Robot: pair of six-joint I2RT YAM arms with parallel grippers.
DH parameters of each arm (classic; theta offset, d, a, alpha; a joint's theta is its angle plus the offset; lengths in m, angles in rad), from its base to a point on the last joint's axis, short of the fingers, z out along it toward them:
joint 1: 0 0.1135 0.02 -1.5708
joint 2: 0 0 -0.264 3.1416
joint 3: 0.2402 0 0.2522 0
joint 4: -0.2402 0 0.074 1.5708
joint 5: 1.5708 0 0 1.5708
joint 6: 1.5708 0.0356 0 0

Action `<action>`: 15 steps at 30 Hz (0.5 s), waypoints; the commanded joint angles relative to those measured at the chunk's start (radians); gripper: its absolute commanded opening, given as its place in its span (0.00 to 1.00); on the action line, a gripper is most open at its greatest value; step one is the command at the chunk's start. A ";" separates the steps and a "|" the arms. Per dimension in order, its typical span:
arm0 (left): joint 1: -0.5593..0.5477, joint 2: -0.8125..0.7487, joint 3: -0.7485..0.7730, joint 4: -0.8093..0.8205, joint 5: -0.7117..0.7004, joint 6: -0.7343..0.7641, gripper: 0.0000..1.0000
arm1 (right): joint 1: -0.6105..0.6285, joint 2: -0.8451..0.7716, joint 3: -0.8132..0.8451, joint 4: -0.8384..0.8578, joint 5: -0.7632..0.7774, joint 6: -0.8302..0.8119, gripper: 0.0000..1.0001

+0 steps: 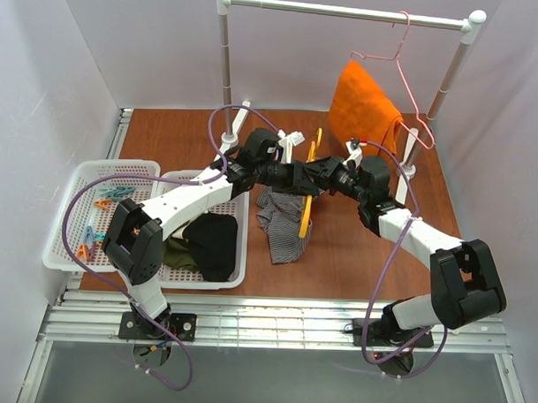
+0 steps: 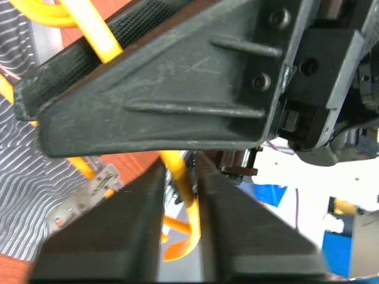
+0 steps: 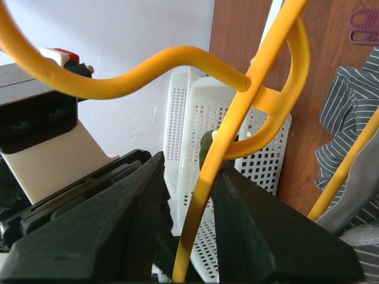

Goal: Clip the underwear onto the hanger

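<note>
Both end effectors are clenched on the hanger (image 1: 305, 219): my left end effector (image 2: 179, 195) and my right end effector (image 3: 189, 177) each pinch its rod. Underwear (image 1: 281, 230) hangs bunched from it, clipped on (image 1: 355, 258). Best to steady the hanger with the right one; the waistband is already clipped.

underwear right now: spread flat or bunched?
Bunched. The underwear hangs crumpled and folded from the hanger, not laid out flat.

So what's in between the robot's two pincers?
The yellow hanger. The top view shows it between the left pincer and right pincer, both closed on it.
</note>
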 commanded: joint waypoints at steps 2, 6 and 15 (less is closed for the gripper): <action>0.003 -0.013 0.031 -0.012 0.019 0.008 0.04 | 0.003 -0.003 0.049 0.042 -0.008 -0.019 0.28; 0.008 -0.012 0.031 -0.012 0.017 0.005 0.00 | 0.005 -0.004 0.056 0.044 -0.013 -0.033 0.29; 0.041 -0.024 0.031 -0.009 -0.014 -0.007 0.00 | -0.012 -0.029 0.036 0.038 -0.045 -0.062 0.45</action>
